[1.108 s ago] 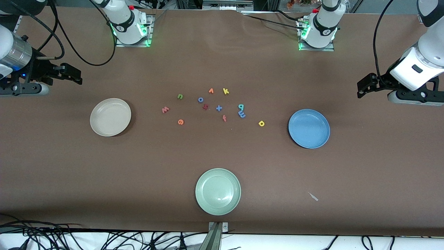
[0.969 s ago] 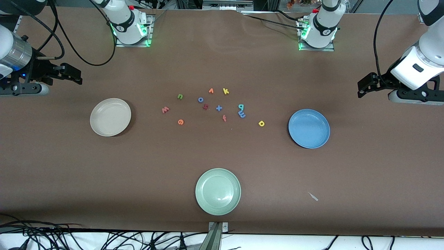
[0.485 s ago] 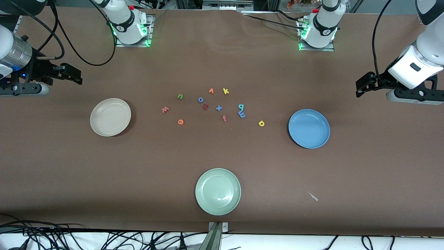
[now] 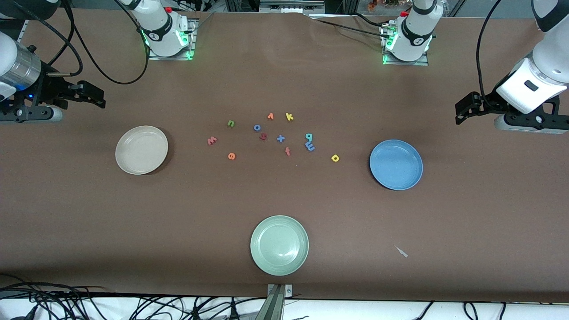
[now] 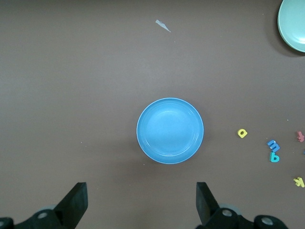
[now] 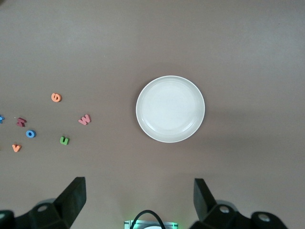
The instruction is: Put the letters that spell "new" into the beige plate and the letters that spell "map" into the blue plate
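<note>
The green "n" (image 4: 230, 123), salmon "w" (image 4: 212, 140) and orange "e" (image 4: 231, 156) lie mid-table on the side of the beige plate (image 4: 141, 150), which is empty. The teal "p" (image 4: 309, 136) touches the blue "m" (image 4: 310, 146). The yellow "a" (image 4: 335, 158) lies closest to the empty blue plate (image 4: 396, 164). My left gripper (image 4: 464, 111) hangs open high at its end of the table; its wrist view looks down on the blue plate (image 5: 170, 130). My right gripper (image 4: 91, 94) waits open at the other end, above the table by the beige plate (image 6: 170, 109).
Other letters sit among them: an orange "v" (image 4: 270, 116), yellow "k" (image 4: 289, 117), blue "o" (image 4: 257, 127), dark red "s" (image 4: 263, 137), blue "x" (image 4: 280, 138) and red "f" (image 4: 287, 151). A pale green plate (image 4: 279, 245) lies nearest the camera.
The left arm has drifted slightly, its gripper edging a little toward the table's middle. The right arm and all letters are unmoved.
</note>
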